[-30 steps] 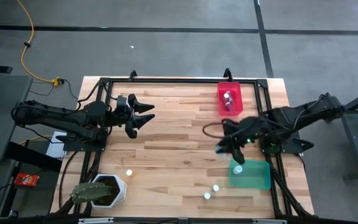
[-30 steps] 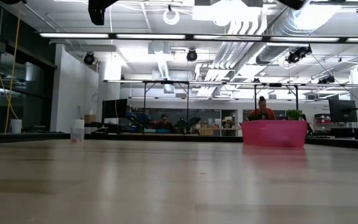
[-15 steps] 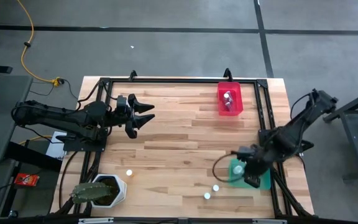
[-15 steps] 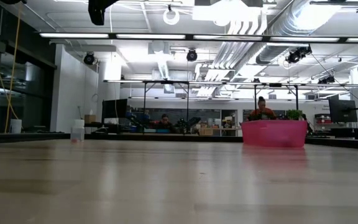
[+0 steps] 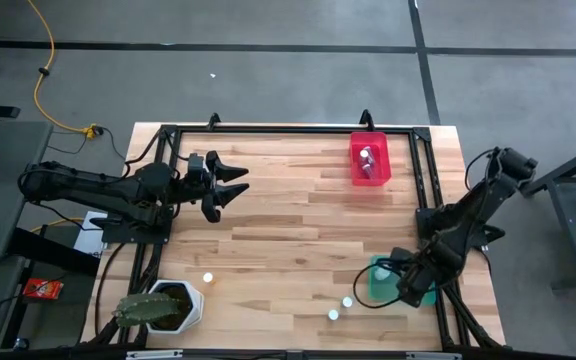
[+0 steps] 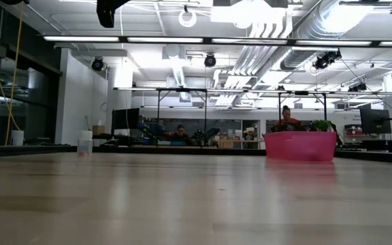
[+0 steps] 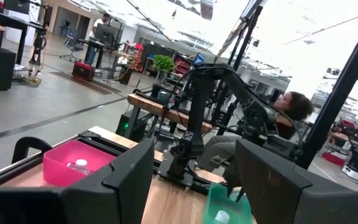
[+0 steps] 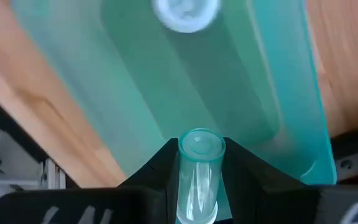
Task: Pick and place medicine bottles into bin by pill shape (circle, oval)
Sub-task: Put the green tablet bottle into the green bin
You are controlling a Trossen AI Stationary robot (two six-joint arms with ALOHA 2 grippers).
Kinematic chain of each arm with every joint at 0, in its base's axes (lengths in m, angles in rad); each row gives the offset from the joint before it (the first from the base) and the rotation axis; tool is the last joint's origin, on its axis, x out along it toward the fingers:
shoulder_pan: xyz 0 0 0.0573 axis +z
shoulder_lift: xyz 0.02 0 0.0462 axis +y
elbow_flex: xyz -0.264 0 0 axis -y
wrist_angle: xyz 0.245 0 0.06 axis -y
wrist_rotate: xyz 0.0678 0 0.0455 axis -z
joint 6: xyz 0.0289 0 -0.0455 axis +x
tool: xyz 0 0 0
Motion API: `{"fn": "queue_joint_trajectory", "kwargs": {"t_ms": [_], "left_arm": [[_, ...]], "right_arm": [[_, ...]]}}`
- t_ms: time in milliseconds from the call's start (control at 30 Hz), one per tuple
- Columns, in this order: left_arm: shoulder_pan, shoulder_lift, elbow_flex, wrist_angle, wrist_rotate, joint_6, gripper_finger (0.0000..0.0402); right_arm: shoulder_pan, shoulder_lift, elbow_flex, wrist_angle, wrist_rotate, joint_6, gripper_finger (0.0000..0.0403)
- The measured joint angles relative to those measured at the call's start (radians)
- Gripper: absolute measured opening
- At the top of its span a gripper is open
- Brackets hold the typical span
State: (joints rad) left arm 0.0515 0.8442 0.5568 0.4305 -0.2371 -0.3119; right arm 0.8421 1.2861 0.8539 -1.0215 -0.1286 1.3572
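The pale wooden slatted table (image 5: 288, 230) carries two bins on its right side: a pink plastic bin (image 5: 370, 160) far away, holding a few bottles, and a translucent green plastic bin (image 5: 378, 290) at the near right edge. The left arm waits at the far left, its left gripper (image 5: 236, 184) half open with nothing in it. The right arm reaches down over the green bin, and the right gripper (image 8: 199, 163) is clamped on a small clear medicine bottle (image 8: 198, 177) with a round cap, held above the bin's floor. One white-capped bottle (image 8: 186, 12) already lies in that bin. Three loose white-capped bottles remain on the boards: one (image 5: 207, 278) beside the white plant pot (image 5: 183, 302) with its green cactus, and two (image 5: 340, 308) just left of the green bin.

The risk I see is in the release: the bottle hangs close to the bin's near wall, so an early drop could clip the rim and roll out, or land on the bottle already inside.
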Motion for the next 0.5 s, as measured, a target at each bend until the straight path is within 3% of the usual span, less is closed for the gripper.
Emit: {"fn": "queue_joint_trajectory", "kwargs": {"t_ms": [333, 500], "left_arm": [[0.0, 0.0, 0.0, 0.0, -0.002, 0.0, 0.0213], [0.0, 0.0, 0.0, 0.0, -0.002, 0.0, 0.0213]], "right_arm": [[-0.002, -0.027, -0.053, 0.011, 0.066, 0.059, 0.0081], [-0.003, -0.027, -0.089, 0.049, 0.049, 0.068, 0.0081]]}}
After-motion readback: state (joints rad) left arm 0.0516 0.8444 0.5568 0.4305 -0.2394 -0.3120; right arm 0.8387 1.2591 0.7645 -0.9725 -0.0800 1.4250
